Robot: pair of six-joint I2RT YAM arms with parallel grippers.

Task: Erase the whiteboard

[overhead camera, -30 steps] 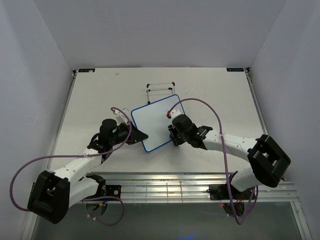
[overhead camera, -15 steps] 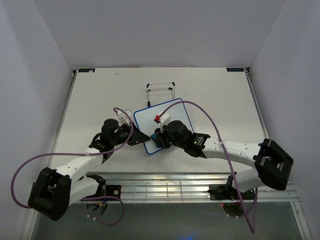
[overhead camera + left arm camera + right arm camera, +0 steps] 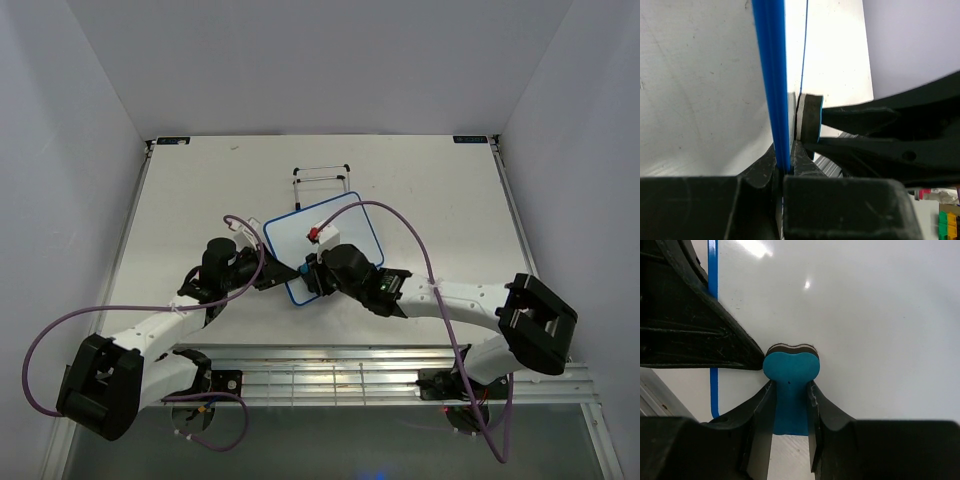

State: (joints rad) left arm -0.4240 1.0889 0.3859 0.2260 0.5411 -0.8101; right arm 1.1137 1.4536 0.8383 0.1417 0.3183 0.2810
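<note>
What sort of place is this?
Likely a lab robot test cell: a white table walled by plain panels, left arm and right arm mounted by an aluminium rail, handling a small whiteboard.

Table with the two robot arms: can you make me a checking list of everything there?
Surface: white table, flat, with the board in the middle.
Job's things: whiteboard with a blue frame, no writing on the parts that show; blue eraser pressed on it.
Clutter: silver wire stand behind the board.
Grippers: left tool shut on the whiteboard's edge; right tool shut on the eraser.
Cables: purple cables, one per arm; the right one arcs over the board.
Surroundings: plain walls; metal rail at the near edge.
</note>
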